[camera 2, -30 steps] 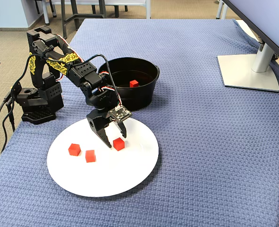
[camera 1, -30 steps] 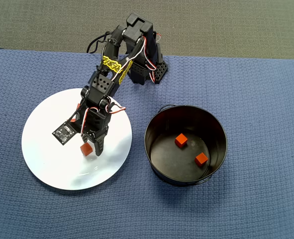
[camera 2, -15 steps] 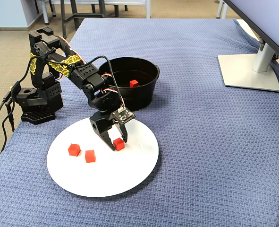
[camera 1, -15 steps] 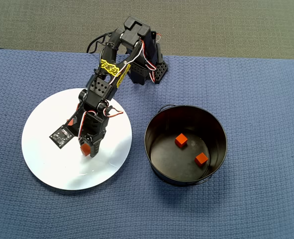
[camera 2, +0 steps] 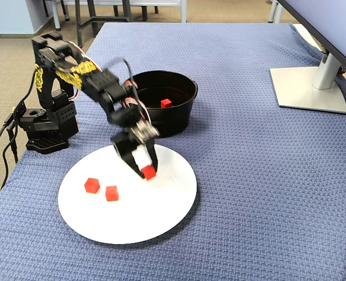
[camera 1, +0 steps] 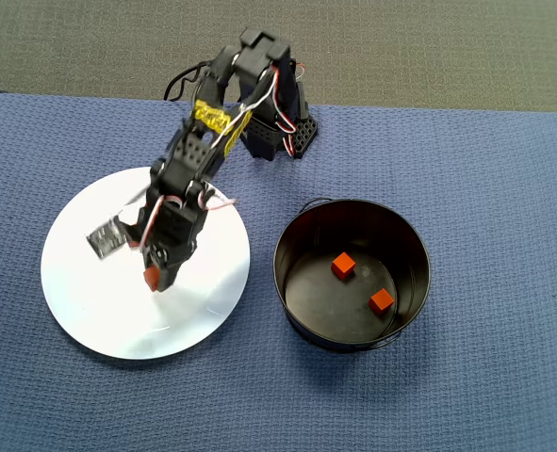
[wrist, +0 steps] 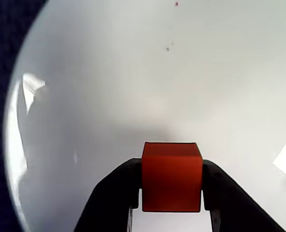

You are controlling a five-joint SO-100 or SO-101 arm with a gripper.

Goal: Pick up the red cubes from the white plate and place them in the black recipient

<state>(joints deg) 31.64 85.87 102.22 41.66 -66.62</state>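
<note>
The tool [camera 2: 147,170] is gripping one red cube [camera 2: 148,172] over the white plate [camera 2: 167,205], where two more cubes [camera 2: 91,185] [camera 2: 111,193] are lying; two others are sitting inside the black pot [camera 2: 178,114].

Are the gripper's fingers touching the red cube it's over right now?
Touching. In the wrist view, the gripper has a black finger pressed flush against each side of the red cube, with no gap visible.

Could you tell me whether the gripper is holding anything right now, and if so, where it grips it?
Yes: the gripper holds one red cube, pinched on two opposite side faces between the fingers, above the white plate.
</note>
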